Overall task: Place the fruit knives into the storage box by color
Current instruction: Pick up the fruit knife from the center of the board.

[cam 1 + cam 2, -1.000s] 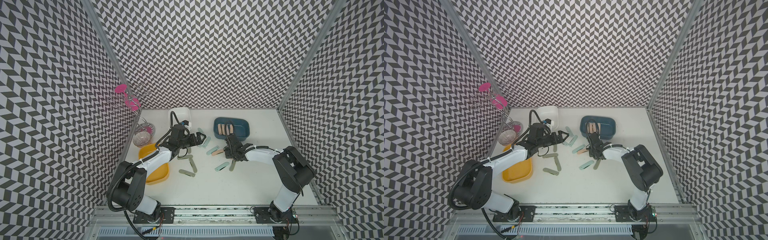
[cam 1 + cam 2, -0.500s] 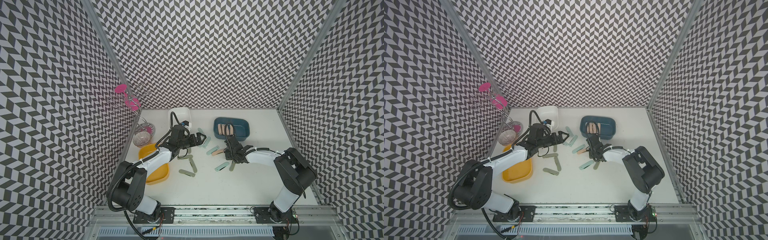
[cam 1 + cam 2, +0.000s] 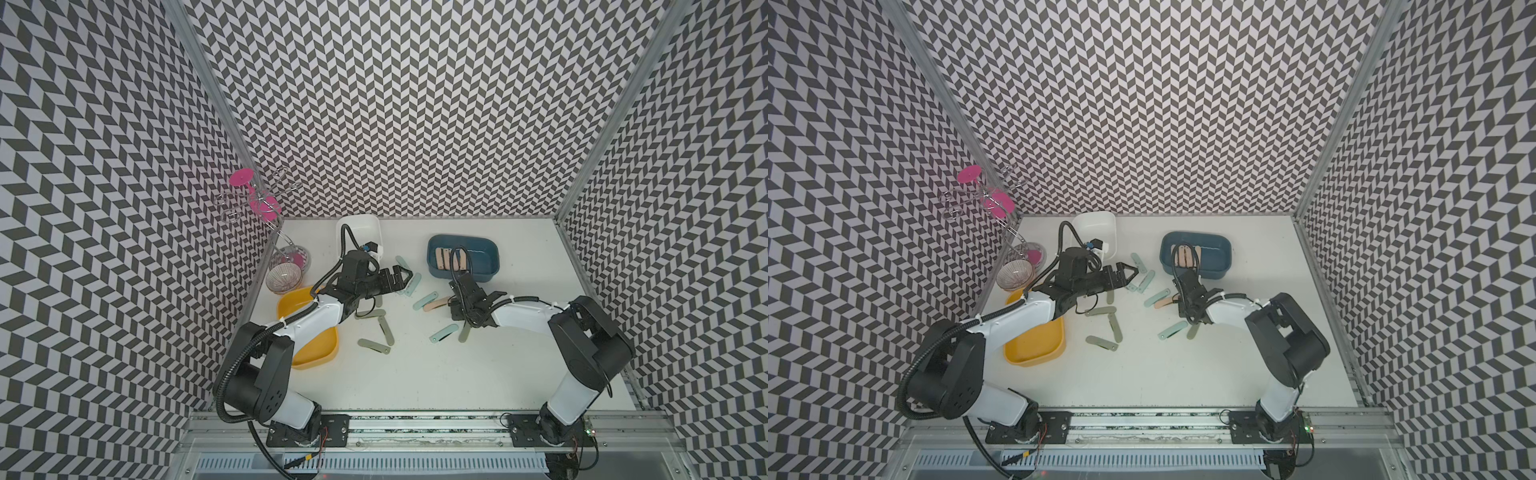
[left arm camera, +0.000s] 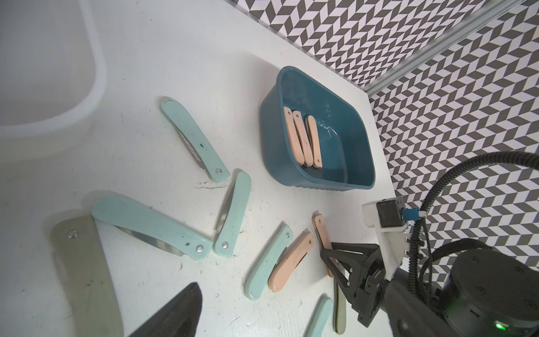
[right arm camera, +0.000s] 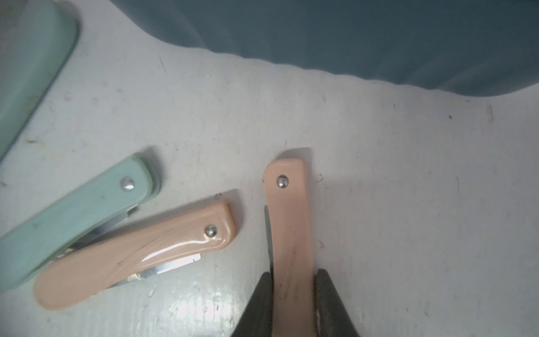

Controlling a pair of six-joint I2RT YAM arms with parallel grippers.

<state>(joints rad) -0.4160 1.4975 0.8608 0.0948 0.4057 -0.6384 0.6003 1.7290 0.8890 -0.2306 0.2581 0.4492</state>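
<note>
Pinched a peach knife (image 5: 288, 221) tight in the right gripper (image 5: 293, 280), just beside the blue box (image 3: 486, 270). Held the left gripper (image 3: 405, 277) spread wide and empty, farther from the box. Could slip or tip on the way up if grabbed off-middle. Could bump the other peach knife (image 5: 137, 253) nearby. Could not see the knife's back end behind the fingers.

Table (image 3: 415, 374): fruit knives (image 3: 374, 345), blue box (image 3: 488, 270), yellow box (image 3: 316, 353), white box (image 3: 359, 226).
</note>
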